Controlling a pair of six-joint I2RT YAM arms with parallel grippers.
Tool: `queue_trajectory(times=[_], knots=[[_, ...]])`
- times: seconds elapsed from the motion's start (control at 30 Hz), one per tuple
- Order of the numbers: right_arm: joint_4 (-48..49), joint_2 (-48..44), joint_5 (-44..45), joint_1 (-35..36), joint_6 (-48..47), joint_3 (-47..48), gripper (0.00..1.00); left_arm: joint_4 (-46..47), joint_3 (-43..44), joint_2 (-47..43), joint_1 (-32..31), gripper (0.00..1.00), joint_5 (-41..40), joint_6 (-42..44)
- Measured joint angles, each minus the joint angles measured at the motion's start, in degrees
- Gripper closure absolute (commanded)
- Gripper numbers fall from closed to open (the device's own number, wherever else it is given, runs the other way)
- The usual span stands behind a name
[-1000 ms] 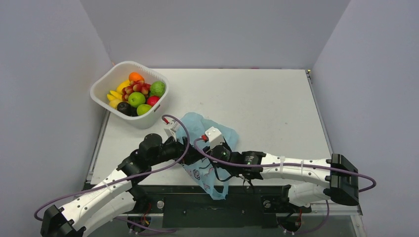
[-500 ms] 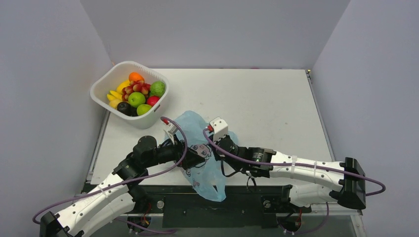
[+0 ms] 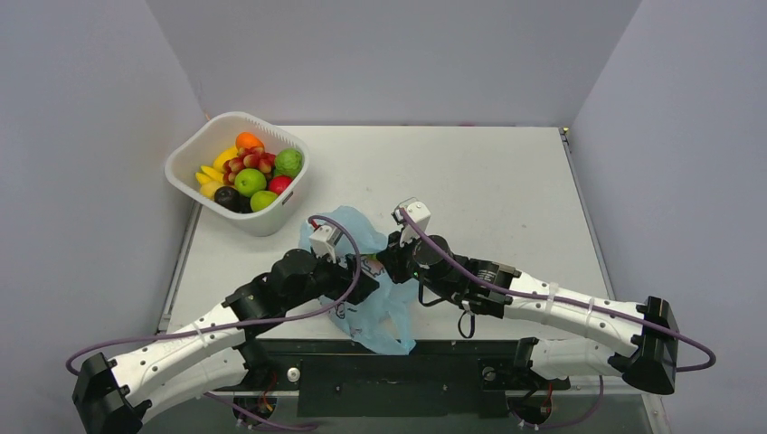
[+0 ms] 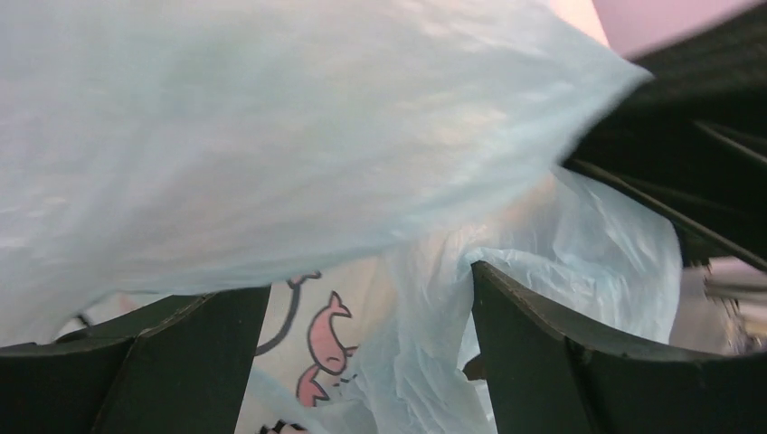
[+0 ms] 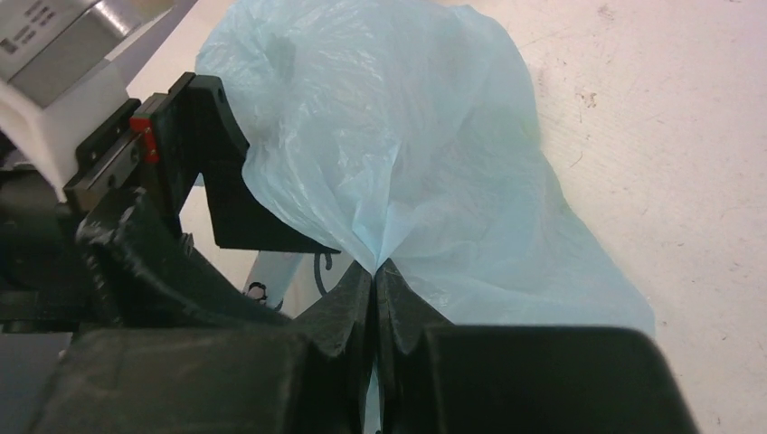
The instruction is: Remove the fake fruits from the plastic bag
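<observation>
The light-blue plastic bag (image 3: 380,303) with dark print lies bunched at the table's near edge, between my two grippers. My right gripper (image 3: 388,263) is shut, pinching a fold of bag film (image 5: 375,269). My left gripper (image 3: 365,283) is open, its fingers wide apart with bag film (image 4: 425,298) between and over them. I see no fruit in the bag. The orange (image 3: 248,140), red grape bunch (image 3: 250,161), a bumpy green fruit (image 3: 288,163) and the dark round fruit (image 3: 226,196) lie in the white basket (image 3: 194,145).
The basket at the far left also holds yellow bananas (image 3: 212,174), green apples (image 3: 250,181) and a red fruit (image 3: 280,183). The bag's lower end hangs over the table's front edge (image 3: 393,344). Grey walls stand on three sides.
My right gripper has moved up over the bag. The bag has been gathered and pulled up between the grippers.
</observation>
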Motion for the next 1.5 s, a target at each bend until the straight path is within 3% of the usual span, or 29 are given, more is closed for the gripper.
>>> queue_trajectory(times=[0.13, 0.3, 0.47, 0.8, 0.97, 1.17, 1.5], knots=[[0.2, -0.4, -0.8, 0.0, 1.1, -0.5, 1.0, -0.2, -0.5, 0.1, 0.0, 0.25, -7.6, -3.2], [0.5, -1.7, -1.2, -0.1, 1.6, -1.8, 1.0, 3.1, -4.6, -3.1, 0.0, 0.14, -12.9, -7.5], [0.2, -2.8, -1.0, -0.1, 1.6, -2.1, 1.0, 5.6, -7.1, -6.1, 0.0, 0.09, -12.2, -9.6], [-4.9, -5.0, 0.7, -0.1, 1.2, -2.1, 1.0, 6.9, -6.9, -9.3, 0.1, 0.1, -4.9, -7.7], [-5.3, -5.2, 0.6, 0.1, 1.4, -2.1, 1.0, 5.3, -4.0, -4.1, 0.2, 0.16, -4.9, -7.5], [-4.3, -5.2, -1.8, 0.2, 3.0, -2.1, 1.0, 10.6, -3.8, 6.6, 0.7, 0.26, -7.0, -8.1], [-4.5, -11.5, -2.6, 0.3, 4.0, -6.8, 1.0, 21.7, -4.1, 19.3, 0.8, 0.21, -18.6, -7.9]])
